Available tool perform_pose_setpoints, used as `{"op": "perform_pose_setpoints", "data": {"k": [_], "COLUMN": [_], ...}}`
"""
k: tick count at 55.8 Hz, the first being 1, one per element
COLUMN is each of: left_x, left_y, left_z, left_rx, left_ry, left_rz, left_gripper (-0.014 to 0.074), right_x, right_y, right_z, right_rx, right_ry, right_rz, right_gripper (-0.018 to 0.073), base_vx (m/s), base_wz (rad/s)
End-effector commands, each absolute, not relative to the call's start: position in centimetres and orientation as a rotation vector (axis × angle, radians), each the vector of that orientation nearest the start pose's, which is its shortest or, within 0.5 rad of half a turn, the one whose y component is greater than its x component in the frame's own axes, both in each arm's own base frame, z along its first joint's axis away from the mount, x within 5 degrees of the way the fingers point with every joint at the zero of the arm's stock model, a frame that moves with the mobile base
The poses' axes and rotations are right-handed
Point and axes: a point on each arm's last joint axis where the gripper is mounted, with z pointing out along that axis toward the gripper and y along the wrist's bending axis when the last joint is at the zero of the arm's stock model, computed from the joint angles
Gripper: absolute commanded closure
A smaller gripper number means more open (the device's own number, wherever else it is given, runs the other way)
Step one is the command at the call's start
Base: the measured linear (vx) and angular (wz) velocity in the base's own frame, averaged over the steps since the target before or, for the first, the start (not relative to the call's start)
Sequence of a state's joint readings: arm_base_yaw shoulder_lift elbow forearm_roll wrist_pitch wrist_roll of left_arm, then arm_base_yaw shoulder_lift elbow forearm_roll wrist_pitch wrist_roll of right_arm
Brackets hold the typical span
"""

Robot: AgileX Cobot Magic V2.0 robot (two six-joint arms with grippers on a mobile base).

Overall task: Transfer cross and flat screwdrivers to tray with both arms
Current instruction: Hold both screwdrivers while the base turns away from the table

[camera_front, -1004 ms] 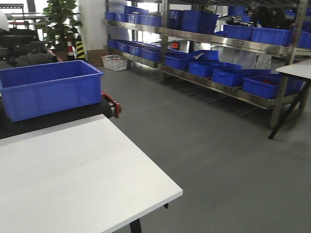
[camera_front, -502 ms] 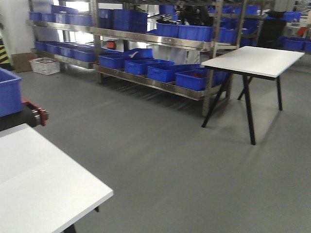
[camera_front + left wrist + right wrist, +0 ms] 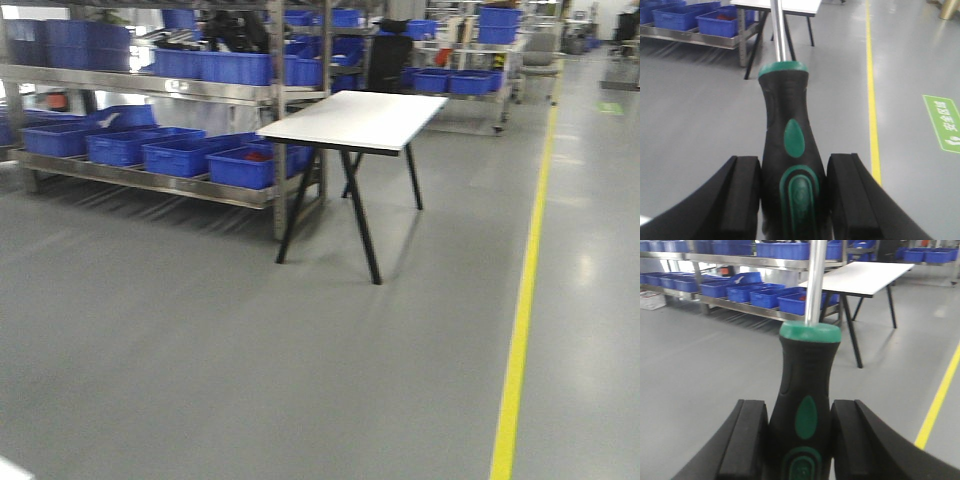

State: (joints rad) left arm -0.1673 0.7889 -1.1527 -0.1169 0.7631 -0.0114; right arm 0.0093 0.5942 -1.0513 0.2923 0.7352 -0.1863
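The left claw [image 3: 794, 192] is pressed in on the black, green-accented handle of the first screwdriver [image 3: 787, 125], its two black pads [image 3: 742, 195] snug against either side of the grip. The steel shaft runs straight out ahead of the claw and leaves the top of the left wrist view, so I cannot tell the tip type. The right claw [image 3: 799, 440] pinches the second screwdriver [image 3: 805, 385] in the same way, with a pad on each flank of the handle and the shaft pointing forward out of sight. Both wrists are held roughly level and well above the grey floor [image 3: 250, 360], aimed out into the room. Ahead of them are a white counter [image 3: 350, 118] on black legs and steel shelving [image 3: 150, 88] loaded with blue bins [image 3: 185, 152]. A yellow line [image 3: 520, 300] runs along the floor to the right.
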Motion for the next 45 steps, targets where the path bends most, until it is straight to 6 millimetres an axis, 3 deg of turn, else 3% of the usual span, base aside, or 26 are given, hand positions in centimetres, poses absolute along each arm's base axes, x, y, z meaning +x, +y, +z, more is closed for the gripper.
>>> {"op": "perform_pose_setpoints", "data": {"k": [1,20,45], "left_x": [12.71,12.71,12.71], "left_y": [-2.94,-2.94,-2.94], "left_z": [46.87,46.87,46.87], "left_rx": [0.109,0.109,0.109], "left_ry": [1.763,1.763,1.763], "left_rz": [-0.278,-0.278,-0.278], "left_gripper": [0.0602,0.0602,0.0602], "right_x": [7.76,7.72,7.72], "right_y": [1.72,1.72,1.72], "right_z": [46.21,46.22,46.22], "right_rx": [-0.102,-0.102,-0.102], "right_ry": [1.627,1.626,1.626], "right_rz": [0.198,0.198,0.198], "right_gripper": [0.0567,0.0567,0.0567], "base_vx": [0.21,0.25,0.38], "base_wz": [-0.46,-0.30,-0.02]}}
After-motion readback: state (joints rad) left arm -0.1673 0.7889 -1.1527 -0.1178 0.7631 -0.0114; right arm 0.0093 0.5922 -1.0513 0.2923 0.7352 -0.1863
